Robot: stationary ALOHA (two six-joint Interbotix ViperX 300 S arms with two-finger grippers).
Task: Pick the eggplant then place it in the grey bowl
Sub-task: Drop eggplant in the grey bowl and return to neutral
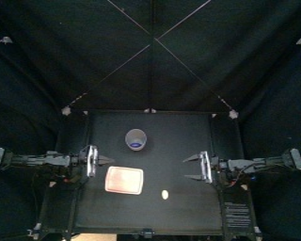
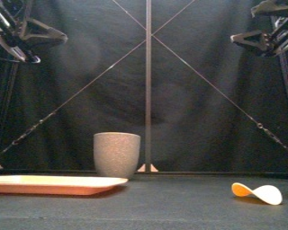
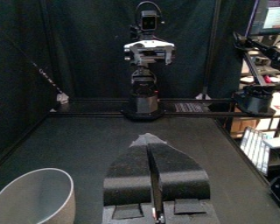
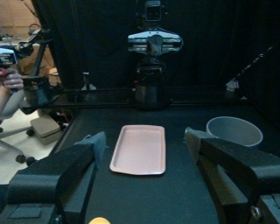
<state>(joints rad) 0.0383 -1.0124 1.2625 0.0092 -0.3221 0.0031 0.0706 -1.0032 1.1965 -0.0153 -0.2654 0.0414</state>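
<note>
The left tool (image 3: 150,144) is pressed together, the right tool (image 4: 145,140) spread. A grey cup (image 1: 136,139), pink tray (image 1: 123,179) and pale toy (image 1: 166,194) are seen apart.

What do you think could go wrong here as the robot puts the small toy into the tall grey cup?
The small orange-and-white toy lies low on the table, so the open right gripper might slip off it. It hardly looks like an eggplant, so it could be passed over. The tall grey cup is narrow: a release off-centre may miss or tip it.
</note>
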